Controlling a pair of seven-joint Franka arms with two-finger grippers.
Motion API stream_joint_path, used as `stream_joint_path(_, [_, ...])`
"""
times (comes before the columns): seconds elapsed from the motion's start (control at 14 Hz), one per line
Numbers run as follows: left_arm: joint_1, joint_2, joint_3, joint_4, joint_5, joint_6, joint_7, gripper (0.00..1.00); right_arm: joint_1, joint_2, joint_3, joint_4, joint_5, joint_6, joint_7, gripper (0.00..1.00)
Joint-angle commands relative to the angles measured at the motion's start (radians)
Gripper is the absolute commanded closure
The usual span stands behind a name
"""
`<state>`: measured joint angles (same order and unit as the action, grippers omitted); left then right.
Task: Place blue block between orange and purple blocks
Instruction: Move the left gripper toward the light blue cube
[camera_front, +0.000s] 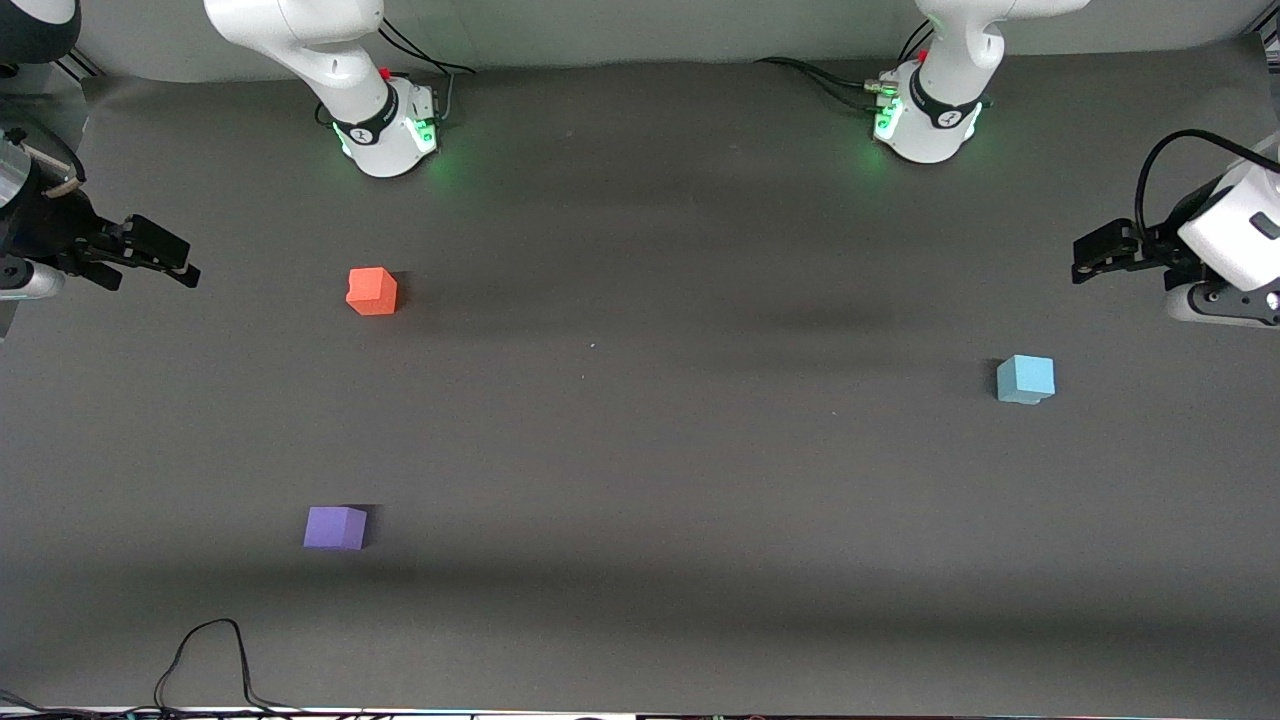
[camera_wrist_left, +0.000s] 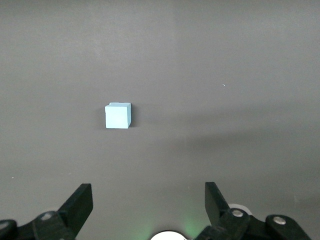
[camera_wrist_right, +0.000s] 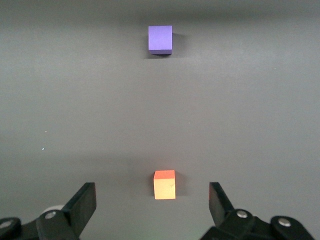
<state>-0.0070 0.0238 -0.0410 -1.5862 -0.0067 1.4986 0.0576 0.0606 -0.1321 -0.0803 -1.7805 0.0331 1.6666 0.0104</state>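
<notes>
No readable text, label, number or brand shows in any view. The only marks are small dark emblems, too small to read, on the black bands around the two arm bases (camera_front: 385, 125) and (camera_front: 935, 112).

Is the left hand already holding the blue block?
No, the left hand is open and empty, and the blue block sits alone on the table.

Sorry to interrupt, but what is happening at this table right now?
Nothing is held yet. The small sky-blue matte cube sits alone toward the left arm's end, with the open left gripper up beside it. The orange-red matte cube and violet-purple matte cube sit apart toward the right arm's end, where the open right gripper waits.
</notes>
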Motion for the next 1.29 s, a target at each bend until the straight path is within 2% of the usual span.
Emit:
stream_joint_path(0.0, [-0.005,-0.016,0.009,-0.003,-0.015,-0.020,-0.010,0.00,0.005,-0.020,-0.001,-0.019,-0.009,0.013,-0.018,0.00])
stream_joint_path(0.43, [-0.005,-0.013,0.010,-0.003,-0.012,-0.021,-0.002,0.00,0.005,-0.020,-0.003,-0.020,-0.009,0.013,-0.020,0.00])
stream_joint_path(0.71, [0.034,-0.008,0.013,-0.009,-0.007,-0.008,0.021,0.00,0.005,-0.027,-0.006,-0.054,-0.006,0.031,-0.020,0.00])
stream_joint_path(0.93, [0.119,-0.056,0.013,-0.072,0.011,0.034,0.190,0.00,0.005,-0.027,-0.006,-0.054,-0.004,0.033,-0.020,0.00])
stream_joint_path(1.21, [0.142,-0.180,0.013,-0.259,0.060,0.136,0.254,0.00,0.005,-0.027,-0.006,-0.062,-0.002,0.038,-0.020,0.00])
